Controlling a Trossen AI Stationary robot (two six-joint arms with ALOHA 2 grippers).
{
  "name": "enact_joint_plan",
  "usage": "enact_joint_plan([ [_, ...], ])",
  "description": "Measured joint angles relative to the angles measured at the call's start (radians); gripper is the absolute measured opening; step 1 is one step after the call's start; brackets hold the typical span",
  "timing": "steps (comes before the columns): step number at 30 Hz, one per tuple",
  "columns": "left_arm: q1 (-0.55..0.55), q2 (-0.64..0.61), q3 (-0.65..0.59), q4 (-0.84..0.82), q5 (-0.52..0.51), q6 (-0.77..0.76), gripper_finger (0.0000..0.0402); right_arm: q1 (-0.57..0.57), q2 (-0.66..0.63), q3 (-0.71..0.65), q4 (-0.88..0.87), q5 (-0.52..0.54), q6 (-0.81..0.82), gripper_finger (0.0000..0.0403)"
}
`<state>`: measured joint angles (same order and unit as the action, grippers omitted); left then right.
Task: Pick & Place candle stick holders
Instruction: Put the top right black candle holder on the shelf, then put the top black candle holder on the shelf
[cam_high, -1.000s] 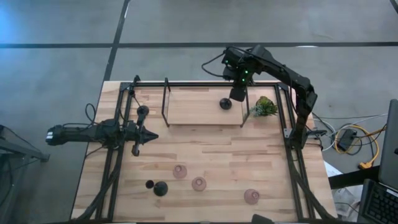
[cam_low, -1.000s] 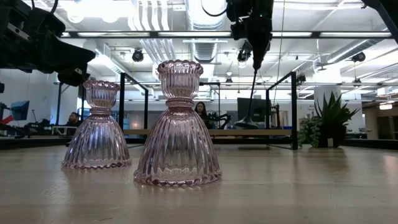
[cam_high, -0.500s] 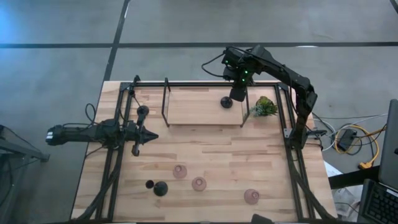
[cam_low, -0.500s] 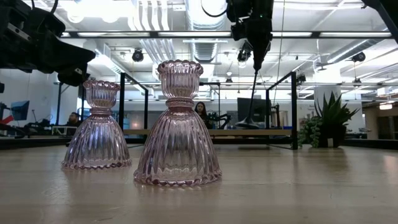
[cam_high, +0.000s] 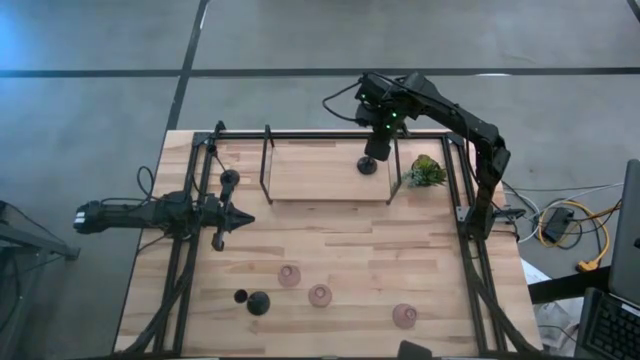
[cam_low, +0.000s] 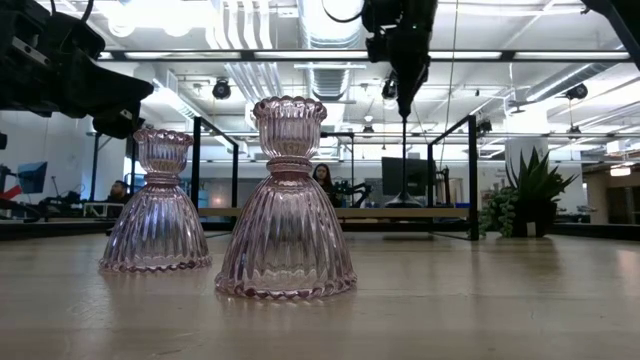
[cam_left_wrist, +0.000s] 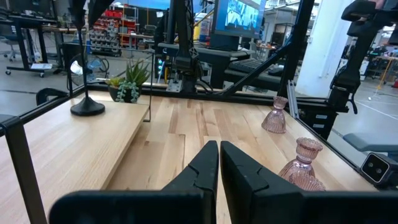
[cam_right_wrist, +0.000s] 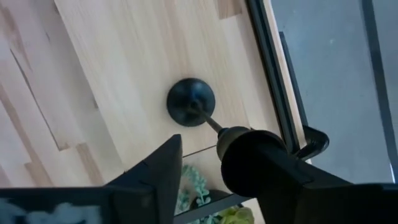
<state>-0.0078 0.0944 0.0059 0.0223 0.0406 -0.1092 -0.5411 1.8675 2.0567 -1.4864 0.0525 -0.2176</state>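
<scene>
We find the right claw (cam_high: 374, 152) directly above a black candle holder (cam_high: 367, 165) on the rack's raised shelf | stem upright | fingers parted around its cup, grip unconfirmed | left claw (cam_high: 240, 219) pressed closed, empty, well apart.

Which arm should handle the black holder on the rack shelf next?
Right. Its pincer hangs directly over the black holder on the rack shelf, fingers open around its cup. The left pincer, shut, waits at the table's left side.
</scene>
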Motion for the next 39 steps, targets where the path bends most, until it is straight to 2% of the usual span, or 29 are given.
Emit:
enact_joint_plan([
  [10,0.0,0.0,0.0,0.0,0.0,0.0,0.0023,0.003,-0.006,0.0,0.007,-0.01,-0.003,0.0234],
  [23,0.0,0.0,0.0,0.0,0.0,0.0,0.0023,0.033,-0.011,0.009,0.006,-0.034,-0.018,0.0254],
  [32,0.0,0.0,0.0,0.0,0.0,0.0,0.0023,0.047,-0.013,0.14,-0.007,-0.033,-0.015,0.0251],
  [39,0.0,0.0,0.0,0.0,0.0,0.0,0.0023,0.097,-0.013,0.283,-0.085,-0.038,0.004,0.0244],
])
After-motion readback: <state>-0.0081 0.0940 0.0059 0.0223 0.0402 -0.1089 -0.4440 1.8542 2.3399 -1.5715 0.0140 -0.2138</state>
